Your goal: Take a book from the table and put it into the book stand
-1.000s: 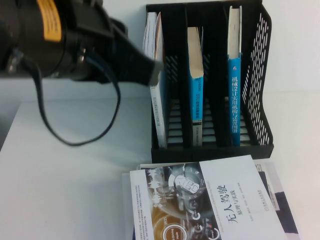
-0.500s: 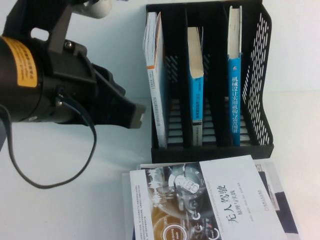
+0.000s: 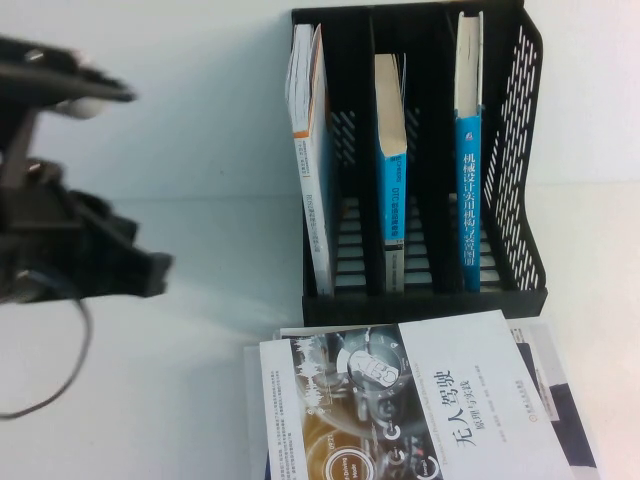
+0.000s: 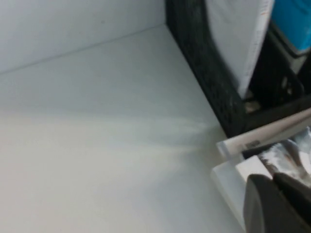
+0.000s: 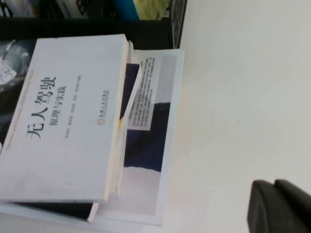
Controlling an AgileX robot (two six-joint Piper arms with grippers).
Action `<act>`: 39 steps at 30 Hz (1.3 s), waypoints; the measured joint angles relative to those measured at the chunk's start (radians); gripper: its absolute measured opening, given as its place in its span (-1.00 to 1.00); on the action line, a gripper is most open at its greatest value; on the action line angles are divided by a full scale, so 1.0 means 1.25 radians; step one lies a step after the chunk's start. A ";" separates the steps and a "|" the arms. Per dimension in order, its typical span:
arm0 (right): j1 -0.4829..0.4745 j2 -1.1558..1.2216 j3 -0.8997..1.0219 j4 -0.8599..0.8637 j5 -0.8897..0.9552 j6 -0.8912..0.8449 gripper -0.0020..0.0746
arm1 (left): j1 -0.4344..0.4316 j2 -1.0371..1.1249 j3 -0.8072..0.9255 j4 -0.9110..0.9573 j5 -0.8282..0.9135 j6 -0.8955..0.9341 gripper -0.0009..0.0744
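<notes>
The left gripper (image 3: 150, 272) hung over the table (image 3: 180, 400) at the far left, jaws closed on nothing. The rack (image 3: 520, 120) stood upright further right, holding three books; the book (image 3: 468, 150) stood in its right slot. The white book (image 3: 400, 400) lay just before it. The right gripper (image 5: 277, 206) hovered rightmost, closed and empty.

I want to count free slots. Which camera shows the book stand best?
The high view: the book stand shows whole, all three slots occupied. The wrist views catch only a corner or edge of it. The left claw hangs left of it, shut; the right claw is shut over the table.
</notes>
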 joint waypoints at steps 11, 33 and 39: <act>0.000 0.000 0.000 0.000 0.002 0.000 -0.95 | 0.312 -0.486 0.571 -0.003 -0.465 -0.033 -0.98; 0.000 0.000 0.000 0.000 0.002 0.000 -0.95 | 0.415 -0.831 0.940 -0.014 -0.458 -0.192 -0.98; 0.000 0.000 0.000 0.000 0.002 0.000 -0.95 | 0.415 -0.831 0.937 -0.034 -0.431 -0.193 -0.98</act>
